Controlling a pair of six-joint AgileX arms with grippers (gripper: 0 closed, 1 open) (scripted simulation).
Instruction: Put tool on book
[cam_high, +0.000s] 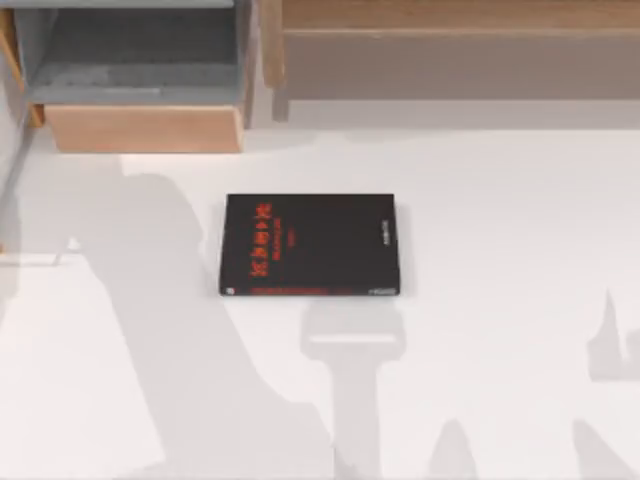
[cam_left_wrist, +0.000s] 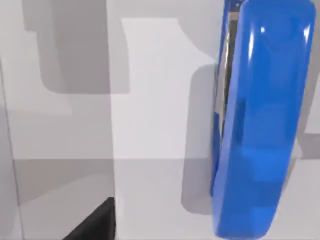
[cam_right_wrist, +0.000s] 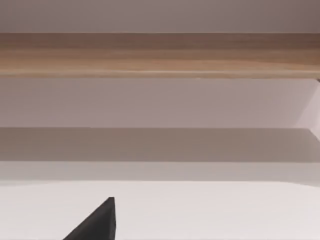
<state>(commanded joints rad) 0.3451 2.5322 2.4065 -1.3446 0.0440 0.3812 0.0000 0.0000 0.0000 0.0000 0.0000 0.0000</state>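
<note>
Glossy blue tool (cam_left_wrist: 260, 125), rounded bar; flat black book (cam_high: 310, 245).

A dark corner of the left gripper (cam_left_wrist: 97, 223) juts into view (right gripper (cam_right_wrist: 97, 223) likewise).

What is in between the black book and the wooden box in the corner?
Nothing. In the top view, the stretch from the book to the wooden box is just bare white table with grey shadow falling on it.

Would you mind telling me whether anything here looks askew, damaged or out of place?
Nothing stands out. The book lies flat and square on the white table, cover intact, and the blue tool looks undamaged.
</note>
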